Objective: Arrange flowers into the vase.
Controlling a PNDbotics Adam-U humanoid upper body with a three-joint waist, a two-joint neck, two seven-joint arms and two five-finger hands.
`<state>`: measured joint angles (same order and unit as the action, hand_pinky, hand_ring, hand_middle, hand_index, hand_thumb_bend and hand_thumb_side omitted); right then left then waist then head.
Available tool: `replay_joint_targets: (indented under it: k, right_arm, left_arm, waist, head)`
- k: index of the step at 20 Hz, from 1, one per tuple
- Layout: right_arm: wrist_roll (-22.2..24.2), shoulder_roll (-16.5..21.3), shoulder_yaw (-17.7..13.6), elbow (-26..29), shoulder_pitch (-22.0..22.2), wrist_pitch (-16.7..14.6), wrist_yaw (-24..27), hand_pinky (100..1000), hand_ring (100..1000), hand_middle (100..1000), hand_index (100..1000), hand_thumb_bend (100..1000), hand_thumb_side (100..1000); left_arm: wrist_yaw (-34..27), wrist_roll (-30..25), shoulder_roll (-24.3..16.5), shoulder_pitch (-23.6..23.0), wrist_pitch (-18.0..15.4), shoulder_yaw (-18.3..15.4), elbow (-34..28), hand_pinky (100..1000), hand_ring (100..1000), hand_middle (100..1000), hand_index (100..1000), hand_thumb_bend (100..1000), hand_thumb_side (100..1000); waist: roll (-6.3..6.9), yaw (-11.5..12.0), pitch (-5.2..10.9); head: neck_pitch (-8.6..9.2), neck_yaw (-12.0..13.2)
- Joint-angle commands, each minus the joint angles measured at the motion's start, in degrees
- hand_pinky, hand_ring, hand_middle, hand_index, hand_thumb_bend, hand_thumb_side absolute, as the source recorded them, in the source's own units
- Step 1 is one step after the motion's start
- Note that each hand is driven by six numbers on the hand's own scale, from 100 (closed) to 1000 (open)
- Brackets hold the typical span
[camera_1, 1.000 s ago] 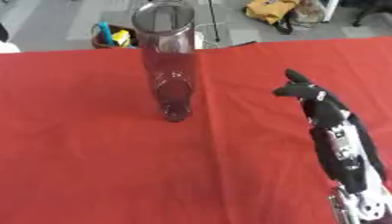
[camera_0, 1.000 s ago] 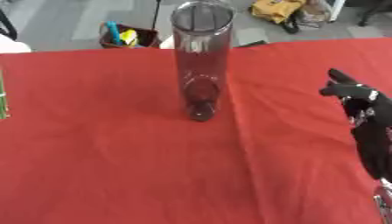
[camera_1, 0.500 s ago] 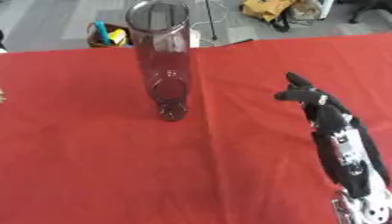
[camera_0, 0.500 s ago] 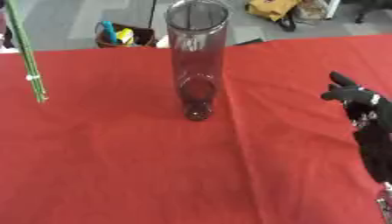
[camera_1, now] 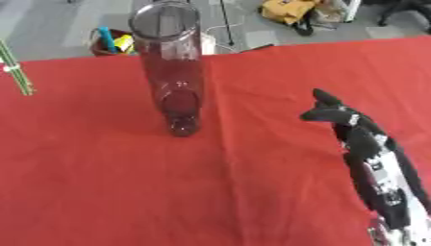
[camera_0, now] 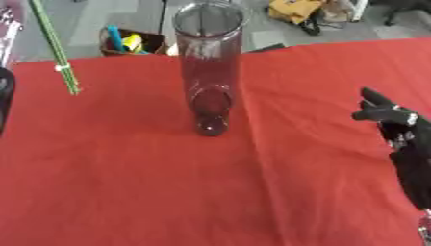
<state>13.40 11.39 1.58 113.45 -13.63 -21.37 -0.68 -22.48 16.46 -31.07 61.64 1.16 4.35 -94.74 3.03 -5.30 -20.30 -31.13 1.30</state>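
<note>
The vase (camera_0: 209, 72) is standing empty on the red surface (camera_0: 126, 182). Green flower stems (camera_0: 56, 48) are hanging at the far left. The right hand (camera_1: 336, 114) is holding nothing, fingers relaxed.

clear vase (camera_0: 209, 72) upright; green stems (camera_0: 56, 50), seemingly airborne.

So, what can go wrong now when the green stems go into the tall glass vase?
The vase is tall and narrow, so stems arriving at a slant might knock its rim and tip it. The green stems hang left of the vase, apart from it, and could miss the opening. The right hand rests away, too far to steady it.
</note>
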Motion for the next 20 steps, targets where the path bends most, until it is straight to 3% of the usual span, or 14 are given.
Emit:
replay_joint_targets:
  k: [1, 6, 15, 20]
  right_arm:
    - [0.33, 1.12, 0.23, 1.14, -0.33, -0.11, -0.03, 1000, 1000, 689, 765, 100, 979]
    - [0.73, 1.25, 0.6, 1.14, -0.49, -0.05, 0.21, 1000, 1000, 689, 765, 100, 979]
    - [1.68, 1.36, 1.23, 1.14, -0.69, 0.21, 0.47, 1000, 1000, 688, 764, 100, 980]
    - [2.2, 1.35, 1.55, 1.14, -0.99, 0.35, 0.51, 1000, 1000, 688, 764, 100, 980]
  left_arm:
    - [-0.4, 0.78, -0.84, 2.31, -0.98, -0.17, -0.03, 100, 100, 100, 100, 100, 621]
    - [-1.8, 2.18, 0.03, 4.33, -1.12, -0.24, 0.67, 100, 100, 100, 100, 111, 627]
    - [-1.67, 4.67, 1.03, 8.18, -2.34, -0.85, 3.69, 100, 100, 100, 100, 137, 612]
    - [-2.4, 6.51, 1.93, 10.21, -5.07, -1.29, 5.54, 100, 100, 100, 100, 166, 593]
  waist:
    - [0.02, -0.15, 1.09]
    - [0.35, -0.51, 1.08]
    - [1.23, -1.86, 0.79]
    - [1.83, -2.96, 0.48]
  head:
    - [0.98, 0.15]
    - [2.46, -0.05]
    - [2.39, 0.96]
    - [2.86, 1.91]
